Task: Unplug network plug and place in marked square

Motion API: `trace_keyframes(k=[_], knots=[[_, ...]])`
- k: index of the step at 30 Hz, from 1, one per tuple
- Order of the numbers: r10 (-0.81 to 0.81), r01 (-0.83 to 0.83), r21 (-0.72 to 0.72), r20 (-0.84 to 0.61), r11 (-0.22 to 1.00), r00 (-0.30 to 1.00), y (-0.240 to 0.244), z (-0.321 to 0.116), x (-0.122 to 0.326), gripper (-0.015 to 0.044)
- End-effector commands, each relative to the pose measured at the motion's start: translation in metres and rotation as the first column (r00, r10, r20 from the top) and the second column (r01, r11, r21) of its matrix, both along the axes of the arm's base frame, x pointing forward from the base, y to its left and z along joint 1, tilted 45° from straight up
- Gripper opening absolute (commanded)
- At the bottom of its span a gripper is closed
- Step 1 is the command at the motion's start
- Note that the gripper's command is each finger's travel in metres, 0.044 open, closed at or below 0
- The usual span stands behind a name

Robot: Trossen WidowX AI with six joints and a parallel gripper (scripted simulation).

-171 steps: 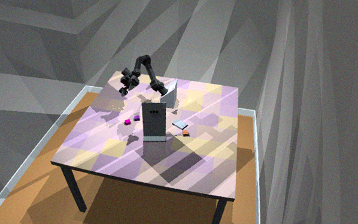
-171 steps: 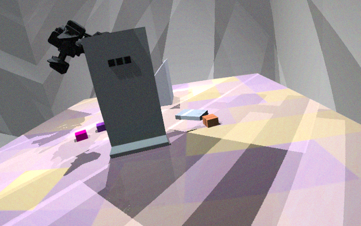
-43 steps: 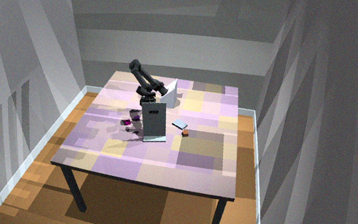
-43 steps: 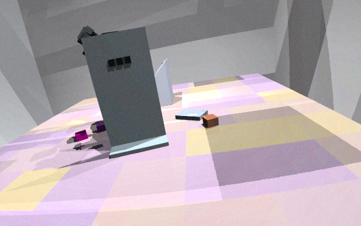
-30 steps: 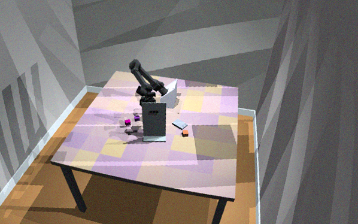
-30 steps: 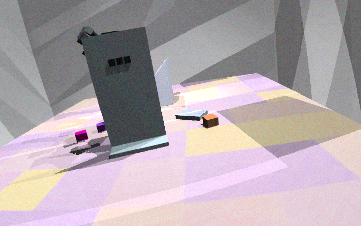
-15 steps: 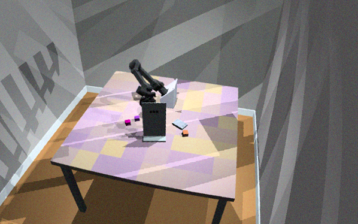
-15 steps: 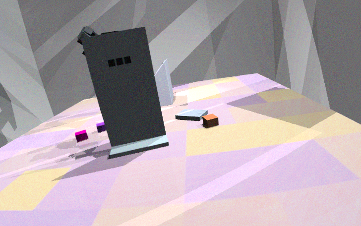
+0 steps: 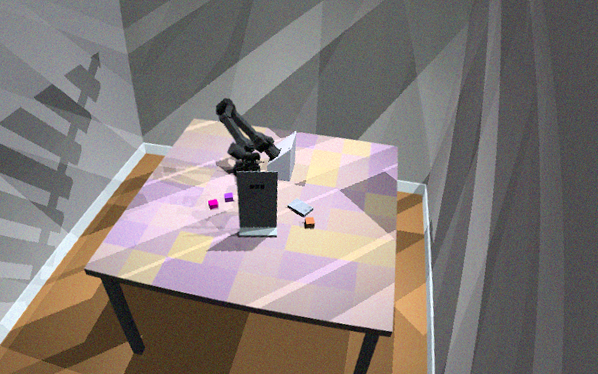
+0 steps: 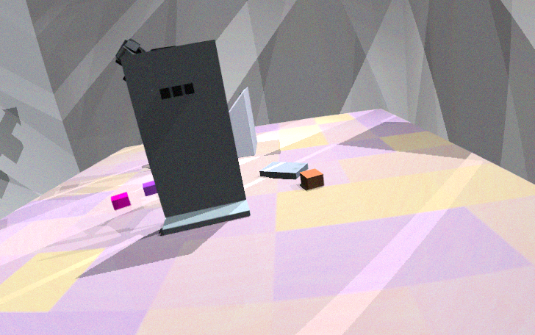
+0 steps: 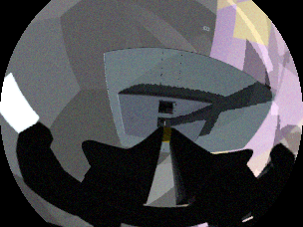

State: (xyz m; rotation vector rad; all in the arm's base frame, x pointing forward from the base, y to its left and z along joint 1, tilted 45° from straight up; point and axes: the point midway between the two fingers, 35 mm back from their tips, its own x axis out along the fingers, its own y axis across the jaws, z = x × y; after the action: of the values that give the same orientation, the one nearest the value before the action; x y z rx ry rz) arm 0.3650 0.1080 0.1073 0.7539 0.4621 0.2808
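Observation:
The dark upright panel [image 9: 257, 206] [image 10: 189, 150] shows its back with a row of holes. In the wrist view its socket side [image 11: 137, 70] carries a raised plate [image 11: 137, 114] with an open square socket [image 11: 165, 107]. My gripper [image 11: 166, 131] is shut on the plug, close in front of the plate. A yellow part of the plug [image 11: 166, 135] shows between the fingertips, just below a second socket opening [image 11: 161, 121]. The fingers hide most of the plug, and I cannot tell how deep it sits. The panel hides the fingertips in the top and exterior views. I cannot make out the marked square.
A pale upright board [image 9: 283, 162] [image 10: 244, 125] stands close beside the arm [image 9: 225, 107]. A flat light-blue slab [image 9: 300, 207] [image 10: 283, 169] and an orange cube [image 9: 309, 222] [image 10: 311, 179] lie right of the panel. Magenta [image 9: 212, 203] [image 10: 120, 200] and purple [image 9: 228, 197] [image 10: 149, 188] cubes lie left.

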Motion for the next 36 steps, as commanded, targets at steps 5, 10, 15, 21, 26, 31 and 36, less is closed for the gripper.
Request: trace_keyframes(k=[5, 10, 15, 21, 26, 31, 36], knots=[[-0.004, 0.004, 0.002, -0.003, 1.0, 1.0, -0.002, 0.0, -0.005, 0.0], [-0.004, 0.004, 0.002, -0.003, 1.0, 1.0, -0.002, 0.001, -0.007, 0.0], [-0.004, 0.004, 0.002, -0.003, 1.0, 1.0, -0.003, 0.001, -0.01, 0.0], [-0.004, 0.004, 0.002, -0.003, 1.0, 1.0, -0.004, 0.001, -0.013, 0.0], [-0.004, 0.004, 0.002, -0.003, 1.0, 1.0, -0.004, 0.002, -0.015, 0.0], [-0.004, 0.004, 0.002, -0.003, 1.0, 1.0, -0.005, 0.002, -0.017, 0.0], [-0.004, 0.004, 0.002, -0.004, 1.0, 1.0, -0.005, 0.002, -0.02, 0.0]])
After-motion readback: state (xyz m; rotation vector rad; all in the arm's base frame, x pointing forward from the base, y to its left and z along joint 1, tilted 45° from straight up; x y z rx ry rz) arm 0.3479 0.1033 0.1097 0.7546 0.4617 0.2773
